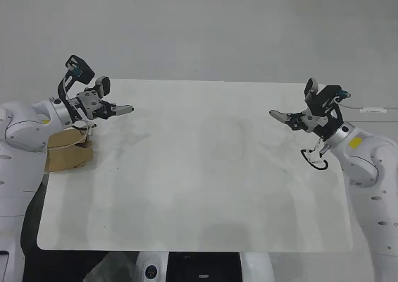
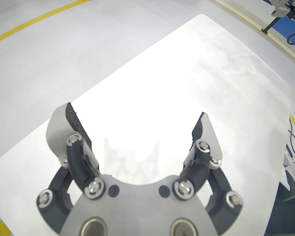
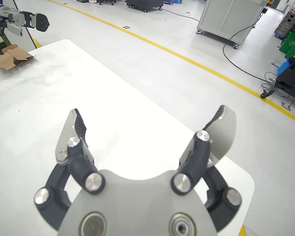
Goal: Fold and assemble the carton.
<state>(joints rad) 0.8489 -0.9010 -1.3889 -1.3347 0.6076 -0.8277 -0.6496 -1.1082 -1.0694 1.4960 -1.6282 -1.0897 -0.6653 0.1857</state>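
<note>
Carton (image 1: 68, 154): brown cardboard, partly opened with its flaps loose, lying at the left edge of the bench and partly under the left arm; nothing grips it, so the folding looks barely begun
Left pincer (image 1: 124, 109): released and empty, fingers spread wide, hanging over the far left part of the bench and pointing toward the middle, away from the carton; it would do best to turn back and down over the carton and take one wall or flap by its edge, not the slack middle
Bench (image 1: 199, 183): white, with open room in the middle; the carton looks better slid inward from the edge before any crease is pressed
Right pincer (image 1: 277, 114): released and empty, over the right side, well apart from the carton; it should probably brace the opposite wall once the carton is within reach, or the light cardboard may skid
</note>
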